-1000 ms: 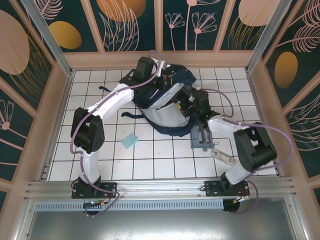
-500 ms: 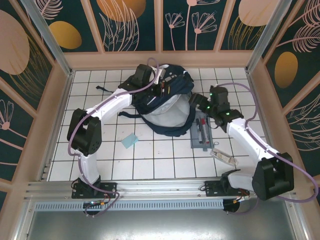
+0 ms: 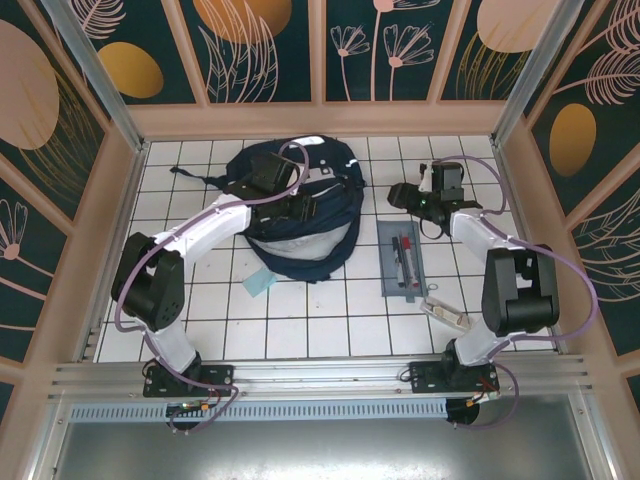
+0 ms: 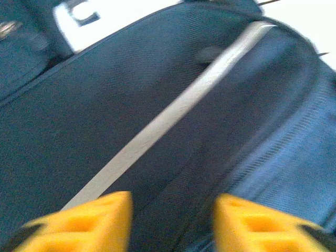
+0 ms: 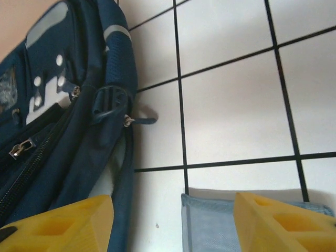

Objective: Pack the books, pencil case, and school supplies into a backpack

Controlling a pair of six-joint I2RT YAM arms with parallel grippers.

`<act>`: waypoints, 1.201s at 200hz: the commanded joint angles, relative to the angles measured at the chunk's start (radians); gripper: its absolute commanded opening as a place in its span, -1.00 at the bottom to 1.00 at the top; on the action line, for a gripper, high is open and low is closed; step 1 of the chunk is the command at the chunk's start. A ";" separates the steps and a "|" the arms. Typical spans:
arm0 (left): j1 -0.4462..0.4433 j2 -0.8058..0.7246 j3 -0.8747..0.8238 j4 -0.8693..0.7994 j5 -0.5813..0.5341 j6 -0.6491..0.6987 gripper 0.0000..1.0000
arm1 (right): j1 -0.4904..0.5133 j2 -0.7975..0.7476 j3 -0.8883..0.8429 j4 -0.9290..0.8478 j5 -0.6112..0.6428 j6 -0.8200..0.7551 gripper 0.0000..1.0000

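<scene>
Tiled table (image 3: pixel 200 330): a light-blue flat rectangle (image 3: pixel 260 283) lies just beside the backpack's near edge; a whitish oblong piece (image 3: pixel 447 315) lies near the right arm.

Backpack (image 3: pixel 300 250): navy, far centre, directly under the left gripper (image 3: pixel 305 208), whose jaws are apart and empty.

Right gripper (image 3: pixel 400 195): jaws apart and empty, just beyond the far end of the pencil case (image 3: pixel 401 285).

Pencil case: holds a red pen (image 3: pixel 397 250) and a black pen (image 3: pixel 407 260).

White tiled tabletop (image 3: pixel 330 335) ringed by wooden-framed teal floral wall panels (image 3: pixel 270 50), metal rail (image 3: pixel 320 375) nearside
</scene>
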 commanded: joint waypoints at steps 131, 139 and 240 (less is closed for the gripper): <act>-0.179 0.544 0.766 -0.264 -0.274 -0.073 0.42 | 0.009 -0.112 -0.060 0.015 0.033 0.063 0.45; -0.190 0.584 0.811 -0.291 -0.285 -0.080 0.43 | 0.007 -0.115 -0.067 0.016 0.042 0.066 0.45; -0.221 0.891 0.930 -0.497 -0.572 -0.053 -0.10 | 0.008 -0.111 -0.109 0.084 -0.021 0.074 0.44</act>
